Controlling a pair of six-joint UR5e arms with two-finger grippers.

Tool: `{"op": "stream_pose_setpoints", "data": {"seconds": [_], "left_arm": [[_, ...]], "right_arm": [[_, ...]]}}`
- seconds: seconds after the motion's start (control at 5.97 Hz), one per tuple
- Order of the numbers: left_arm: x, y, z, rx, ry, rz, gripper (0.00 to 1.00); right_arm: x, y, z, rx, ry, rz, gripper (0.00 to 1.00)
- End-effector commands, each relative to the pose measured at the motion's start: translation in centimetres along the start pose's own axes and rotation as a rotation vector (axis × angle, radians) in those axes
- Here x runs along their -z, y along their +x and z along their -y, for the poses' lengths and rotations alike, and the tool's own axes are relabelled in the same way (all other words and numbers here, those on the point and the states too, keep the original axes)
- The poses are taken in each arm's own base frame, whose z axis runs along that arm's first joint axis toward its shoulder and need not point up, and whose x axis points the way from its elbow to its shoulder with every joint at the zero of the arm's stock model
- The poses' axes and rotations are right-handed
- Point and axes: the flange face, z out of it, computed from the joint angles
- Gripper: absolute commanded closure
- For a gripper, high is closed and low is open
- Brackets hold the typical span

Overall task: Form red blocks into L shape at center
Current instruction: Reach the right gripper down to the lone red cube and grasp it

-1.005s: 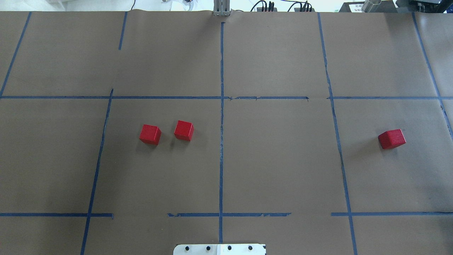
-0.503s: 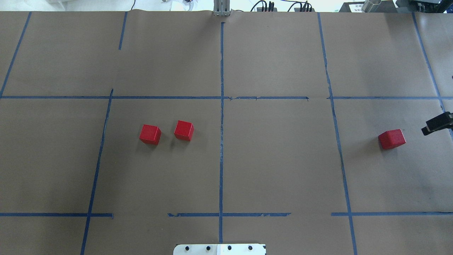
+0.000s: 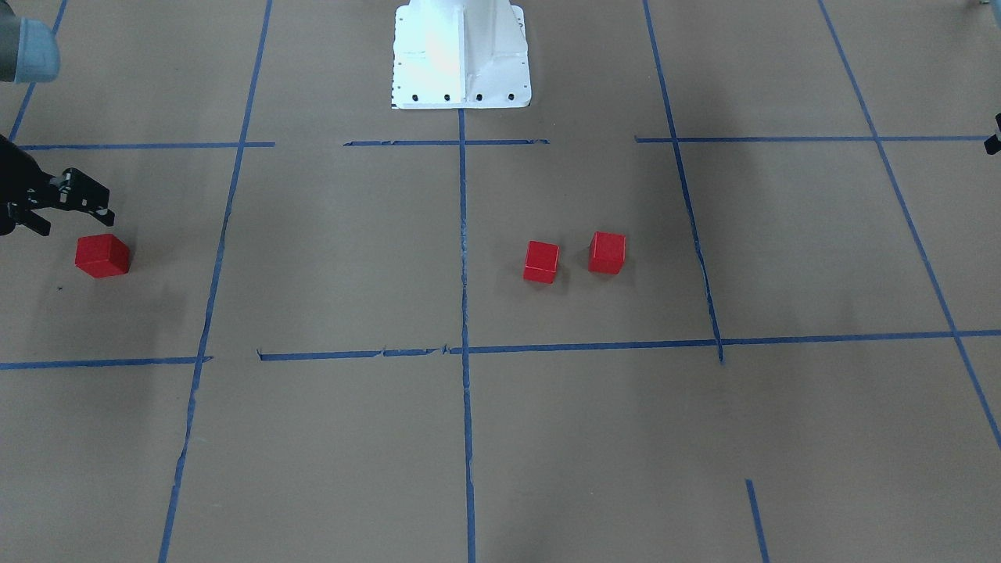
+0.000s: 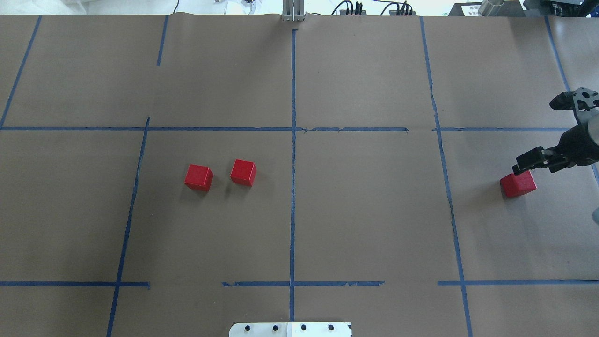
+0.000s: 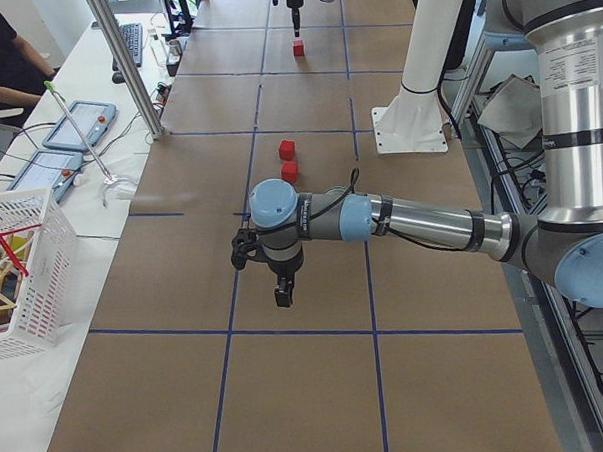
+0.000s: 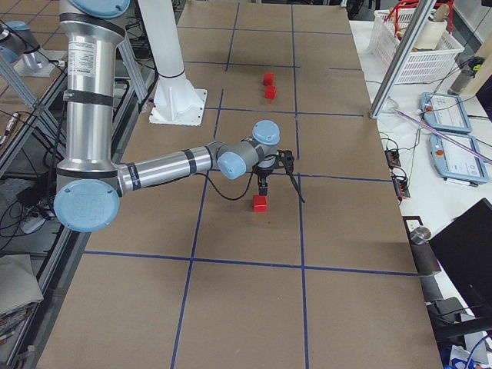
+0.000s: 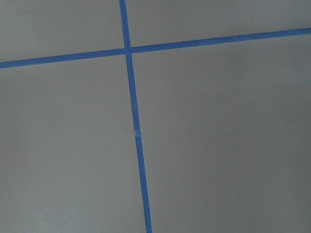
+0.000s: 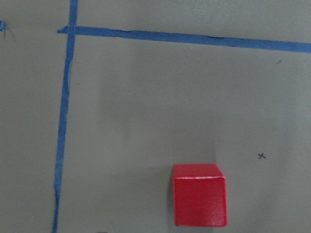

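The brown paper surface [image 4: 365, 224] is ruled by blue tape [image 4: 293, 210] into cells; in the center cell [image 4: 365, 187], on my left of its dividing line, one red block [image 4: 198, 177] and a second red block [image 4: 243, 172] sit near each other, not touching. The third red block [image 4: 518, 183] lies alone in the cell to my right, my right hand [image 3: 74, 219] hanging close over it, fingers spread, holding nothing. My left hand [image 5: 266, 278] is over bare paper well apart from every block; whether spread or pressed together I cannot tell
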Motion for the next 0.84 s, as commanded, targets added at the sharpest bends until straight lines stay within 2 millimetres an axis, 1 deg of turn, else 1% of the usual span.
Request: {"op": "stream_pose_setpoints", "data": {"seconds": [0.0, 0.17, 0.34, 0.5, 0.67], "left_arm": [[0.0, 0.0, 0.0, 0.000, 0.000, 0.000, 0.00], [0.0, 0.1, 0.0, -0.001, 0.001, 0.000, 0.00], [0.0, 0.2, 0.0, -0.004, 0.001, 0.000, 0.00], [0.1, 0.3, 0.2, -0.006, 0.003, 0.000, 0.00], [0.2, 0.3, 0.2, -0.007, 0.004, 0.000, 0.00]], "right_arm": [[-3.0, 1.0, -0.2, -0.014, -0.005, -0.050, 0.02], [-3.3, 1.5, -0.2, -0.019, 0.001, -0.067, 0.02], [-4.5, 2.6, -0.1, -0.030, -0.009, -0.095, 0.02], [-5.4, 2.4, -0.4, -0.027, -0.025, -0.100, 0.02], [-6.0, 2.6, -0.4, -0.029, -0.034, -0.107, 0.02]]}}
